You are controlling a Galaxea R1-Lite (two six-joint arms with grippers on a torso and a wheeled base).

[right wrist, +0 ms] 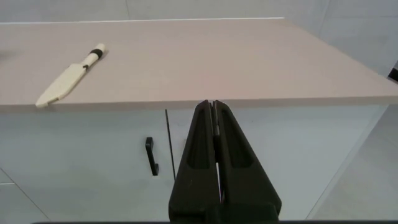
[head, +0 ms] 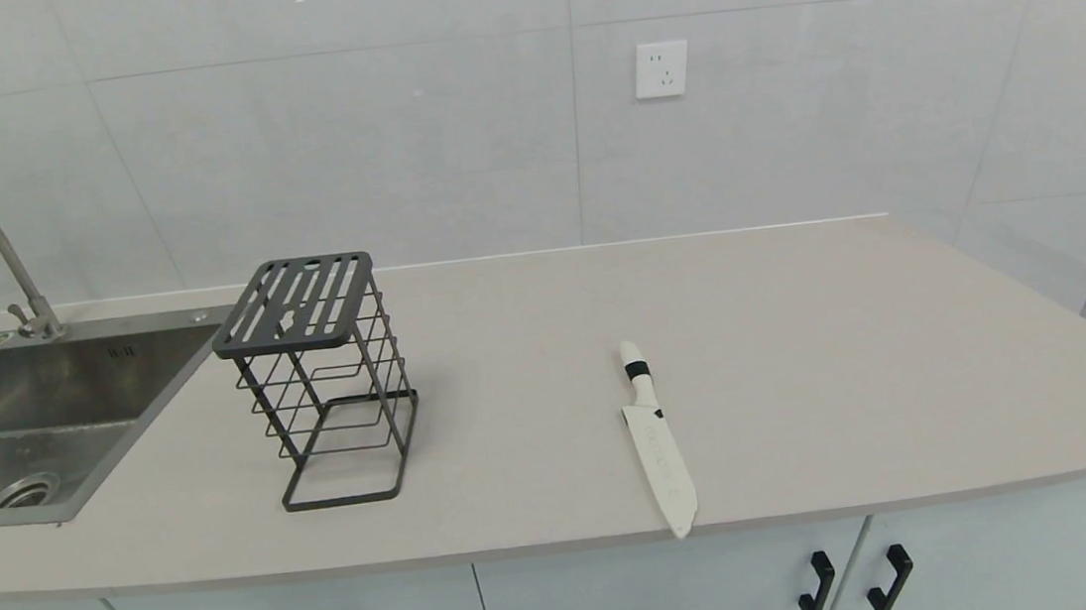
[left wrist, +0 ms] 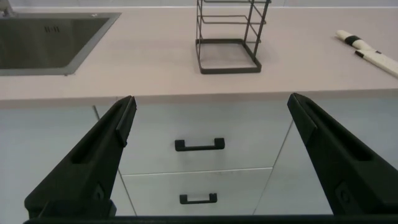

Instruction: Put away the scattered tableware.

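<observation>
One white knife (head: 657, 439) lies flat on the surface (head: 805, 339), its tip at the front edge, well apart from the black wire rack (head: 321, 376) by the sink (head: 62, 376). I see my left jaws spread wide, my right jaws pressed together on nothing, both below the surface edge.

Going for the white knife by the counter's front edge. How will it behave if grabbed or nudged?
The knife looks stiff and lies flat, so it would probably slide rather than roll. Its tip reaches the front edge of the countertop, so a nudge that way could drop it. Its smooth, low profile may be slippery to pinch.
</observation>
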